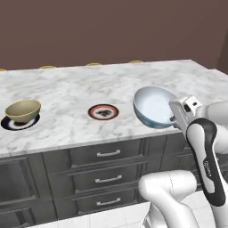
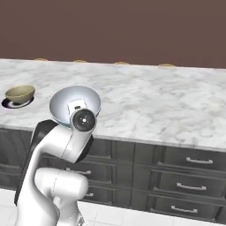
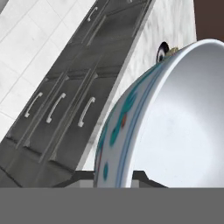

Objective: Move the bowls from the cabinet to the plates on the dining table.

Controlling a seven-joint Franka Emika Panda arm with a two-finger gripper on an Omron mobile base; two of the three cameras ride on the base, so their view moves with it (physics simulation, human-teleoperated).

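**A:** Pale blue inside, blue-green blobs outside: that's the patterned bowl (image 1: 153,107) the jaws are clamping onto right now. In the hand view its rim (image 3: 127,144) is running right down between the two finger tips, so they're pinching the wall of it.

**B:** Yeah, seeing the same. The bowl is hanging tilted, opening facing up and toward the camera in the left base view, just over the near edge of the marble desk (image 1: 80,89). Can't tell if it's touching the top.

**A:** In the right base view the wrist is sitting in front of it, so only the upper part of the bowl (image 2: 75,97) is peeking out.

**B:** What's around it?

**A:** The red-orange-rimmed plate (image 1: 103,111) is lying bare on the desk just to the bowl's left. Farther left, the olive-yellow bowl (image 1: 23,110) is sitting upright on the navy-rimmed plate (image 1: 13,124), near the desk's front edge.

**B:** And the dark grey drawers (image 1: 107,167) with silver handles are showing under the marble, white tile floor (image 3: 26,57) below.
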